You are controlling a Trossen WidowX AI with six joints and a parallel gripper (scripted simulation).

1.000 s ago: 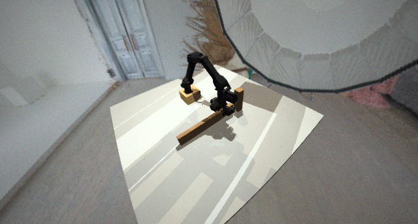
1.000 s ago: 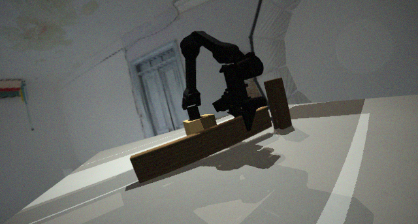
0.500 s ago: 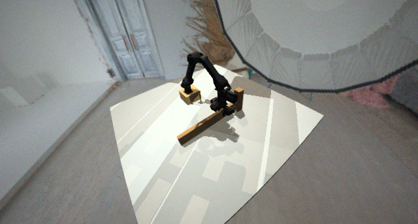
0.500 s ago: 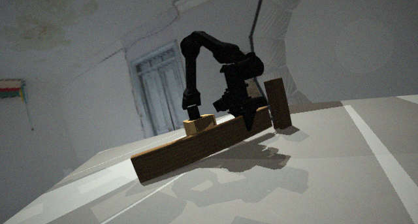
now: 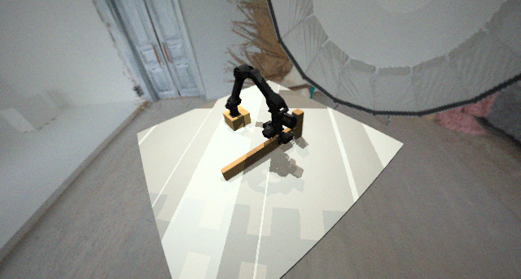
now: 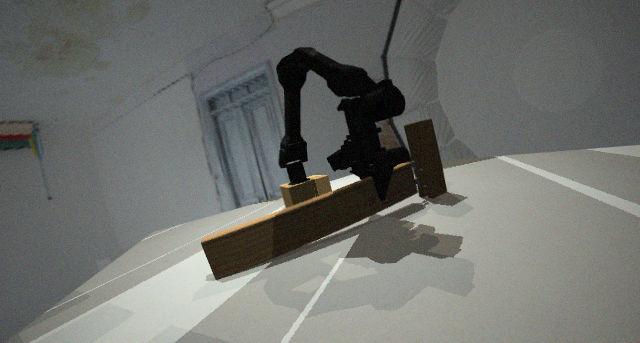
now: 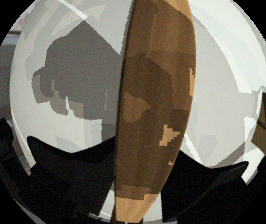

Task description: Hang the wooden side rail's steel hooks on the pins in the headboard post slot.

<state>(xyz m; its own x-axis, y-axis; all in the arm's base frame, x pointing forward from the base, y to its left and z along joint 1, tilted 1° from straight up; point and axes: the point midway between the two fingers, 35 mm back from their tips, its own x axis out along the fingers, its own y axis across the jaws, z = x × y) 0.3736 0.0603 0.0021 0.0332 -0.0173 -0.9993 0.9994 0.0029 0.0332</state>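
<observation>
The wooden side rail (image 5: 249, 157) (image 6: 300, 228) (image 7: 151, 90) stands on its narrow edge, slanting across the table. Its far end rests on or very near the table. Its other end is close beside the upright headboard post (image 5: 299, 124) (image 6: 426, 158), slightly raised above its shadow. My gripper (image 5: 278, 136) (image 6: 381, 183) (image 7: 142, 139) is shut on the rail near the post end, one finger on each side. Small metal parts (image 6: 417, 182) show in the narrow gap between rail and post. Whether the hooks sit on the pins inside the slot cannot be told.
A light wooden block (image 5: 237, 119) (image 6: 306, 189) stands at the arm's base, behind the rail. It is partly hidden by the arm. The arm arches over from there to the rail. The table's edge (image 5: 343, 211) runs along the right in the top view.
</observation>
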